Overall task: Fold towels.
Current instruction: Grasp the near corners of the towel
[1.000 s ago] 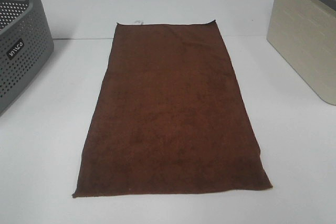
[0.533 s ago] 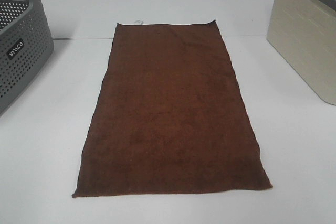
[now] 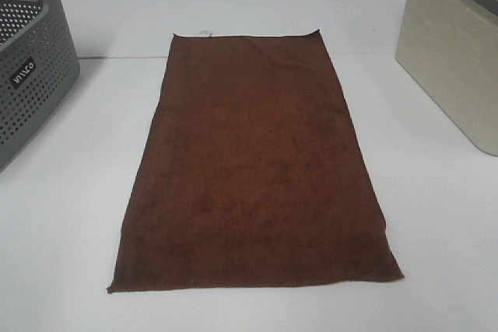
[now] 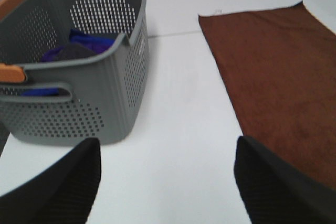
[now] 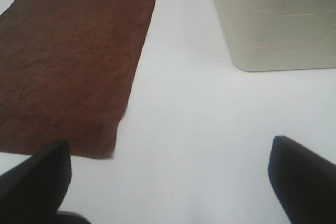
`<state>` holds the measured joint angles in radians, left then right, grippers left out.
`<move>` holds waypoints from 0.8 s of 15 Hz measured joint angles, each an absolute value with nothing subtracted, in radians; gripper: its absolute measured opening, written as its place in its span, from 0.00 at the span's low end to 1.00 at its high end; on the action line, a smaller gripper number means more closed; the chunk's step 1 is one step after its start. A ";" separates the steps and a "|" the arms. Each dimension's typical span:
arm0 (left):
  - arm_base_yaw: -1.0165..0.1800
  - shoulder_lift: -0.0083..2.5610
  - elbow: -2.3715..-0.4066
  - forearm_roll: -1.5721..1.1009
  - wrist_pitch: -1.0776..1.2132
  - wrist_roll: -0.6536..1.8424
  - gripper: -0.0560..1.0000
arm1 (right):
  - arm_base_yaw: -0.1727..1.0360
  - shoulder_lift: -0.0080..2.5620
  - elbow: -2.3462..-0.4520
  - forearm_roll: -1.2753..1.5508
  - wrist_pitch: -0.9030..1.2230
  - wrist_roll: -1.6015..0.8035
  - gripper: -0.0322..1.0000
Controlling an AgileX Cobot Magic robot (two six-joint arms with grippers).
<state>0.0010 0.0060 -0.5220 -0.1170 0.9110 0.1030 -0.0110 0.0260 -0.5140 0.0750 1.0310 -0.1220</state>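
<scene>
A dark reddish-brown towel lies spread flat and unfolded in the middle of the white table, long side running away from the front edge, with a small white tag at its far short edge. Neither arm shows in the exterior high view. In the left wrist view my left gripper stands open over bare table, with the towel off to one side. My right gripper is open too, above bare table beside the towel's near corner. Both hold nothing.
A grey perforated basket stands at the left edge; the left wrist view shows blue and purple cloths inside the basket. A beige bin stands at the right, and the same bin shows in the right wrist view.
</scene>
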 joint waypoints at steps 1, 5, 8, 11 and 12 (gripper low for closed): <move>0.001 0.030 -0.522 -0.137 0.854 0.103 0.70 | -0.011 0.060 -0.522 0.075 0.998 -0.100 0.96; 0.001 0.233 -0.496 -0.370 0.598 0.099 0.70 | -0.011 0.300 -0.545 0.091 0.861 0.031 0.96; 0.001 0.485 -0.495 -0.554 0.593 0.110 0.70 | -0.011 0.530 -0.546 0.186 0.836 0.024 0.96; 0.001 0.753 -0.495 -0.662 0.639 0.202 0.70 | -0.011 0.777 -0.546 0.288 0.806 -0.090 0.96; 0.001 0.850 -0.495 -0.699 0.642 0.240 0.70 | -0.011 0.863 -0.546 0.334 0.796 -0.148 0.96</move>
